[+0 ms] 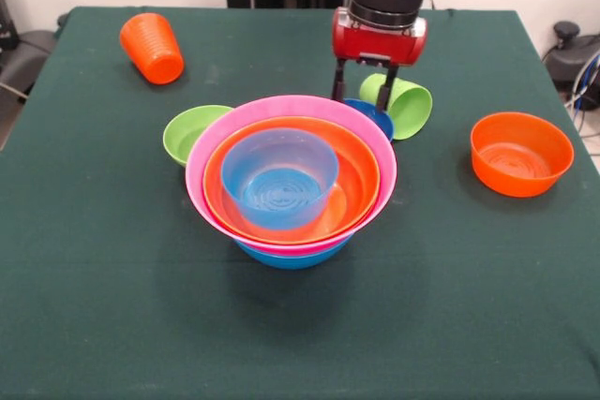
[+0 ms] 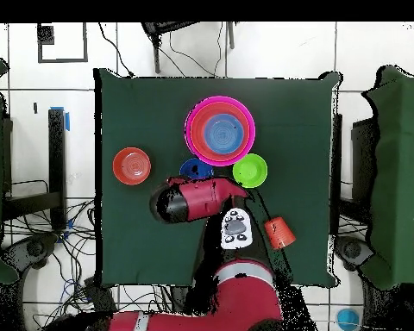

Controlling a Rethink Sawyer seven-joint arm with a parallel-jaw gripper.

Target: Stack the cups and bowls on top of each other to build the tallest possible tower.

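The tower (image 1: 291,175) stands mid-table: a blue bowl at the bottom, then a pink bowl (image 1: 208,152) (image 2: 220,131), an orange one and a small clear-blue bowl (image 1: 279,180) nested inside. Just behind it my gripper (image 1: 362,91) hangs open, its two fingers apart over a small dark-blue bowl (image 1: 373,116) (image 2: 196,168). A lime-green cup (image 1: 405,106) lies on its side right beside that bowl, close to the right finger. The orange ribbed cup (image 1: 152,47) (image 2: 279,232) lies tipped at the far left corner. A small lime-green bowl (image 1: 190,133) (image 2: 249,170) touches the tower's left side. An orange bowl (image 1: 520,152) (image 2: 131,165) sits alone at the right.
The dark green table (image 1: 300,325) ends at edges on every side. In the overhead view the red arm (image 2: 193,200) covers the gripper and the lime-green cup. Cables and equipment lie beyond the table's right edge (image 1: 577,58).
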